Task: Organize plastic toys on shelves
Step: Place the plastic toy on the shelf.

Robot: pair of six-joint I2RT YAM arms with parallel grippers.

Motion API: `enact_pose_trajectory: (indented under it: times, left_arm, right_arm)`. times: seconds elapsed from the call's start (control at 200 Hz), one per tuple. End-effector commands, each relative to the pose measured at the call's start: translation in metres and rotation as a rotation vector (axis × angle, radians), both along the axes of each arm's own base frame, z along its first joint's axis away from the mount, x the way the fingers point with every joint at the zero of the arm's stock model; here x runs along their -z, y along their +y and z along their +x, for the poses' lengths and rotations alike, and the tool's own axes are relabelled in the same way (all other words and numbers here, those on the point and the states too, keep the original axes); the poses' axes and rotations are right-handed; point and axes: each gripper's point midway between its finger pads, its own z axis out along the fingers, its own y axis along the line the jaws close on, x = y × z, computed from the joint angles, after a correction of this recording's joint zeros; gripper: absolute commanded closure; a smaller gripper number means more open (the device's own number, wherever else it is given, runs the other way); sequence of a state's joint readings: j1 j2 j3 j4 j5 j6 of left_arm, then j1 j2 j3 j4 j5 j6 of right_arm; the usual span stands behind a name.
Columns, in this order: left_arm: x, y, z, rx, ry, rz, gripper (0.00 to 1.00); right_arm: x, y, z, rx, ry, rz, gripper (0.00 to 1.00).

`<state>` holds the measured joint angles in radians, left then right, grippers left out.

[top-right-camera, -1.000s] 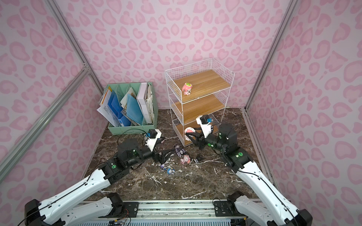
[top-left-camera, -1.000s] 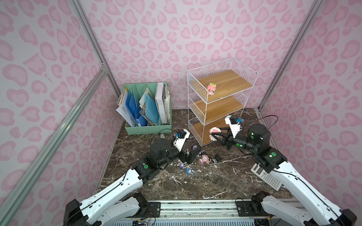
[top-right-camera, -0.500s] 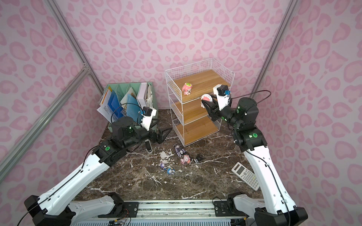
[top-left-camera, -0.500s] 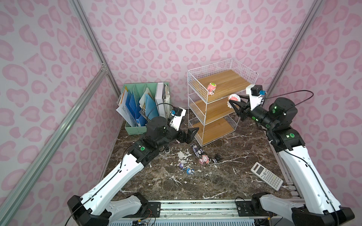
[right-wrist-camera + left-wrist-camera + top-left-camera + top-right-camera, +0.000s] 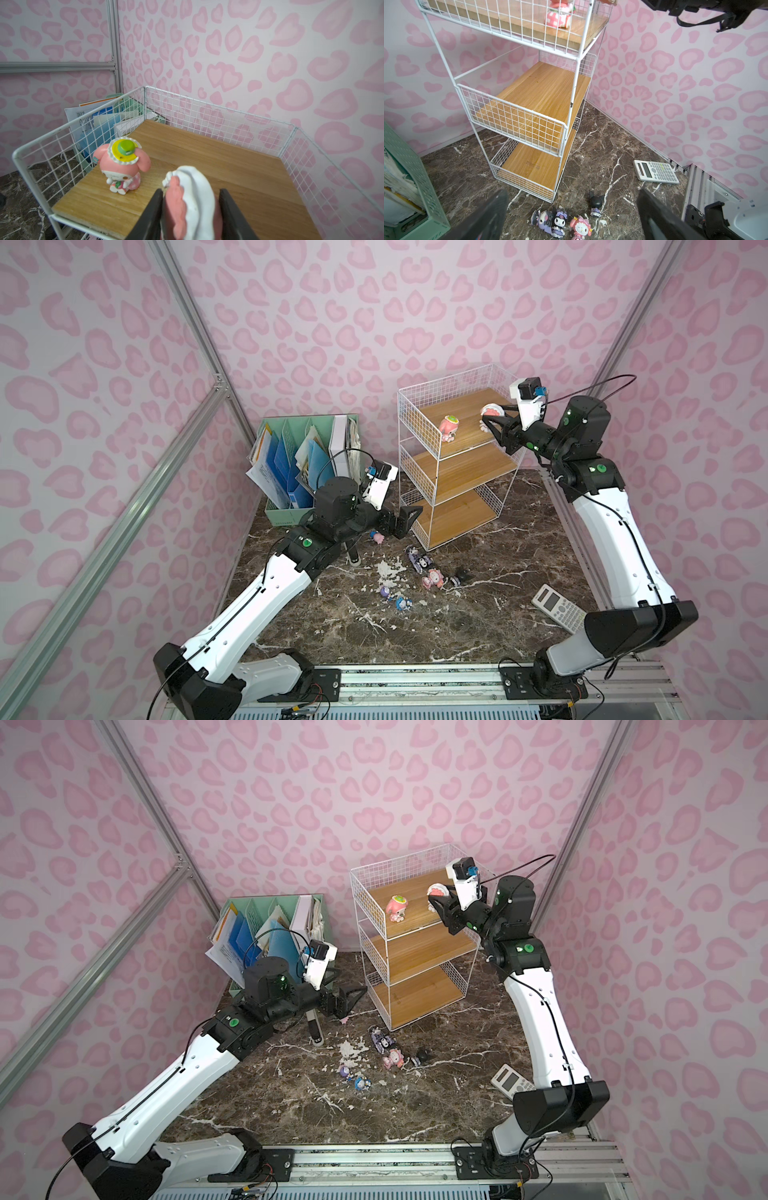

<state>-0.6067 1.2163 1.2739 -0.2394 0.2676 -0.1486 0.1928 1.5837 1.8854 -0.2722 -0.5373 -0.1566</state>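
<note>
The right gripper [image 5: 489, 415], pinching a pink-and-white figurine [image 5: 491, 409], has risen from the table to the top board [image 5: 467, 405] beside another pink toy [image 5: 449, 428], ready for release; the left gripper [image 5: 405, 520] hangs spread.

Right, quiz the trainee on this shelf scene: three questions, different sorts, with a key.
1. True or false: the right pincer grips a pink-and-white toy over the top board.
2. How many ungripped toys stand on that board? A none; B one; C three.
3. Fill in: the ___ pincer is open and empty.
Key: 1 true. 2 B, the pink toy with the green hat. 3 left: the left pincer.
</note>
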Motion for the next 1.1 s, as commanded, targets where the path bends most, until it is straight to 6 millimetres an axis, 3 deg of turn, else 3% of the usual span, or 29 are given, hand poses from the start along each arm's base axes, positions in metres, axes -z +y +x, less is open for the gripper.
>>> enact_pose_trajectory:
  times: [0.0, 0.33, 0.75, 1.095]
  left_arm:
    - [0.001, -0.004, -0.001, 0.029, -0.013, 0.005, 0.02]
    - [0.005, -0.007, 0.0, 0.041, 0.001, 0.01, 0.02]
    - [0.005, -0.007, 0.001, 0.034, 0.001, 0.007, 0.02]
    - [-0.003, -0.004, -0.001, 0.029, -0.019, -0.004, 0.02]
  right_arm:
    - [0.0, 0.003, 0.005, -0.028, -0.011, -0.024, 0.81]
    - [0.019, 0.014, 0.02, -0.081, 0.047, -0.044, 0.79]
    - [0.032, 0.029, 0.018, -0.131, 0.072, -0.076, 0.72]
    - [0.023, 0.022, 0.017, -0.107, 0.053, -0.062, 0.49]
